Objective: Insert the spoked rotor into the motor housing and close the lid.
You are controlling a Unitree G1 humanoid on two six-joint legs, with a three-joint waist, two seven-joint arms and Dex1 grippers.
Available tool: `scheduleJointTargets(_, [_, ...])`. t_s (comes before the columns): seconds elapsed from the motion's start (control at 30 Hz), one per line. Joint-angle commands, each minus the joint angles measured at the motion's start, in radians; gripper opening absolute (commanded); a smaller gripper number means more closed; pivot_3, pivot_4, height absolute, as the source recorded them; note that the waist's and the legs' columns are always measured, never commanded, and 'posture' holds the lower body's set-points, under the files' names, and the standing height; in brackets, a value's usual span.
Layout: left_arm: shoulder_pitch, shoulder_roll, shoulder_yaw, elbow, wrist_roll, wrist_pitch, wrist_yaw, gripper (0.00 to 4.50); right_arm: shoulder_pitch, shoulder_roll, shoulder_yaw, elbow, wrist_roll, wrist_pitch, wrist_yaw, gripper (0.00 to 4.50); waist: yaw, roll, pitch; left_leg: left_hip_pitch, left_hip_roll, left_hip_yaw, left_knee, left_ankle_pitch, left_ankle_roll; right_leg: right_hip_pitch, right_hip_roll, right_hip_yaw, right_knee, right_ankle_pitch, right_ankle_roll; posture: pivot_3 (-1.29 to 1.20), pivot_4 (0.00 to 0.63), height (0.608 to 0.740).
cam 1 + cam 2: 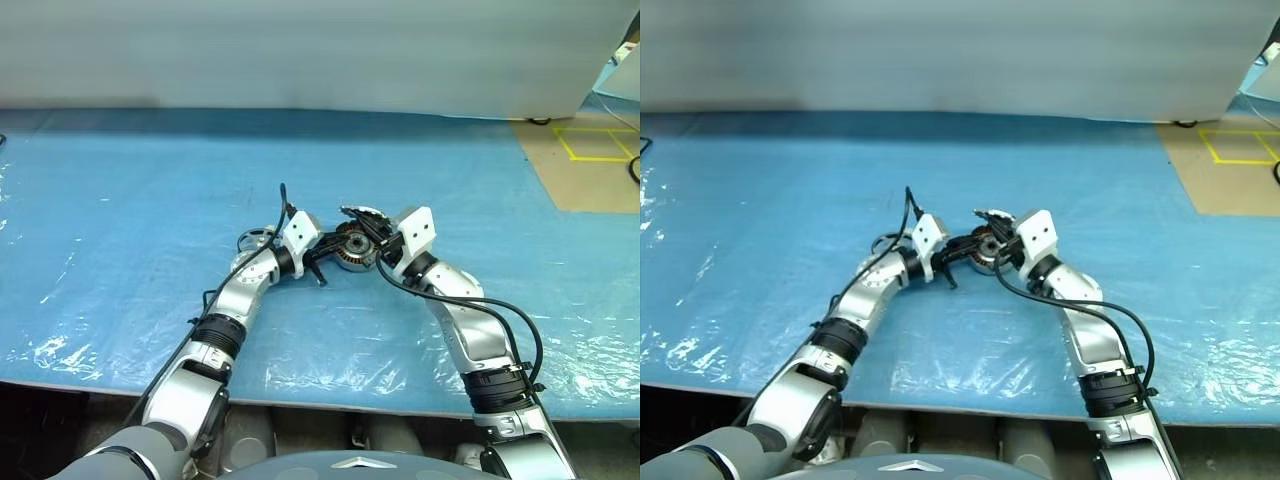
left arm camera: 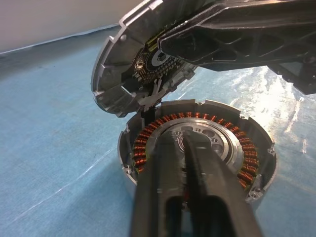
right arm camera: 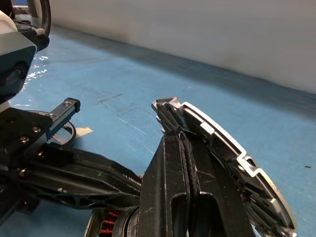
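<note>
1. My left fingers [image 2: 190,197] are pressed together, holding nothing, with their tips over the centre of the motor housing [image 2: 197,153].
2. My right fingers [image 3: 185,163] are clamped on the edge of the lid [image 3: 222,158], holding it tilted just above the housing's far rim.
3. The housing sits on the blue table [image 1: 150,220] between my two arms, copper windings showing.
4. The spoked rotor lies on the table beside my left wrist.
</note>
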Motion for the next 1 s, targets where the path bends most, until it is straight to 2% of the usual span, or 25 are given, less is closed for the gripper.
scheduleJointTargets(0.03, [0.002, -0.005, -0.033, -0.034, 0.018, 0.016, -0.013, 0.02, -0.011, 0.012, 0.0, -0.028, -0.004, -0.016, -0.007, 0.0, 0.0, 0.0, 0.0, 0.0, 0.0, 0.0, 0.0, 0.0, 0.0, 0.0, 0.0, 0.0, 0.0, 0.0, 0.0, 0.0, 0.15, 0.74])
scheduleJointTargets(0.43, [0.044, 0.034, -0.109, -0.075, 0.058, 0.111, -0.062, 0.02, -0.078, 0.086, -0.065, -0.041, 0.027, 0.027, -0.111, 0.0, 0.0, 0.0, 0.0, 0.001, 0.0, 0.0, 0.0, 0.0, 0.0, 0.0, 0.0, 0.0, 0.0, -0.002, -0.003, 0.0, 0.15, 0.74])
scheduleJointTargets(0.73, [0.047, 0.035, -0.109, -0.08, 0.052, 0.119, -0.064, 0.02, -0.081, 0.102, -0.05, -0.007, -0.059, 0.018, -0.208, 0.0, 0.0, 0.0, 0.0, 0.001, 0.0, 0.0, -0.001, 0.0, 0.0, 0.0, 0.0, 0.0, -0.001, -0.002, -0.003, 0.0, 0.15, 0.74])
scheduleJointTargets(0.9, [0.05, 0.033, -0.108, -0.079, 0.052, 0.12, -0.061, 0.02, -0.088, 0.1, -0.018, 0.04, -0.169, 0.036, -0.29, 0.0, -0.001, 0.0, 0.0, 0.001, 0.0, 0.0, -0.002, 0.0, -0.001, 0.001, 0.0, 0.0, -0.001, -0.001, -0.002, 0.0, 0.15, 0.74])
scheduleJointTargets(1.0, [0.052, 0.033, -0.107, -0.08, 0.05, 0.12, -0.058, 0.02, -0.085, 0.108, -0.009, 0.043, -0.17, 0.025, -0.282, 0.0, -0.001, 0.0, 0.0, 0.001, 0.0, 0.0, -0.002, 0.0, -0.001, 0.001, 0.0, 0.0, -0.001, -0.001, -0.001, 0.0, 0.15, 0.74])
